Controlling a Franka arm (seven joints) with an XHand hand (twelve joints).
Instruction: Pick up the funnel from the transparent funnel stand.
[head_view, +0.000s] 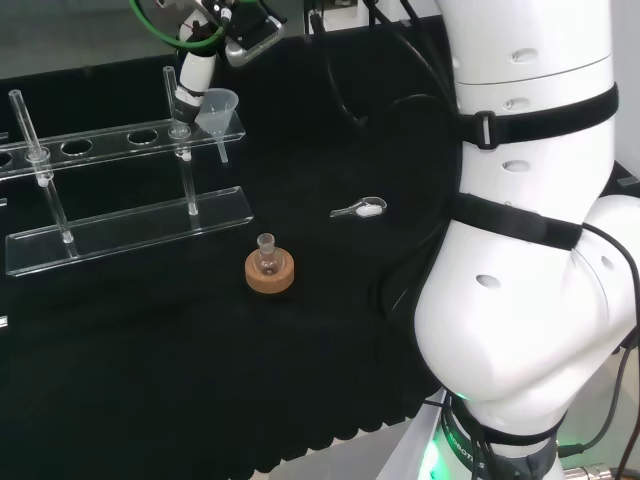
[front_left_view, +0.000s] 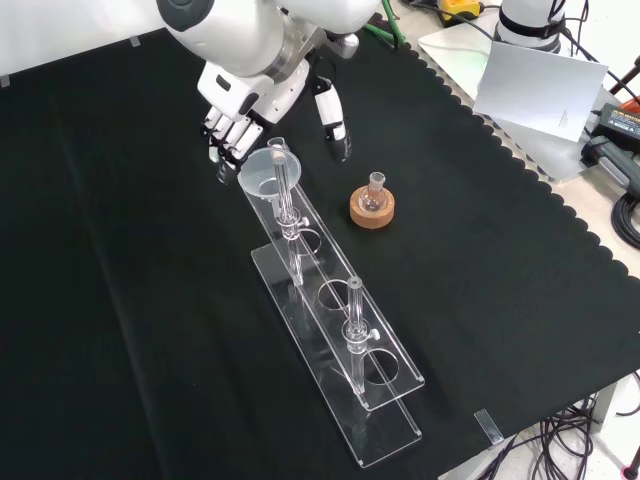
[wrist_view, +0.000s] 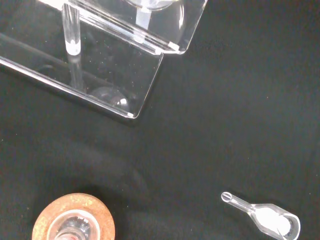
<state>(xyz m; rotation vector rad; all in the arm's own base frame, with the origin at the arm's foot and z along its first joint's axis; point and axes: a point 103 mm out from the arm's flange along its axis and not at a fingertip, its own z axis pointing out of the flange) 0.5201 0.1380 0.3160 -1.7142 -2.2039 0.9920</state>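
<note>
In the head view, the hand hangs over the far right end of the clear stand, with one white, black-tipped finger reaching down to the stand's upper rail. The funnel sits in the end hole just to the right of that fingertip, mouth up and spout straight down, so its long axis is upright. The finger looks to be touching or almost touching the rim; I cannot tell which. Nearer the camera than the finger, a small flask stands on a cork ring, and a little clear scoop with white powder lies on the black cloth well off to the right.

In the front view, the fingers are bunched and slightly curled just above and left of the funnel, while the thumb sticks out apart on the other side. The funnel's wide mouth lies between them, not pinched. It rests at the far end of the stand, spout pointing down. The flask on its cork ring sits below the thumb tip.

In the wrist view, the stand's end is close, with the cork ring and the scoop on the cloth
</note>
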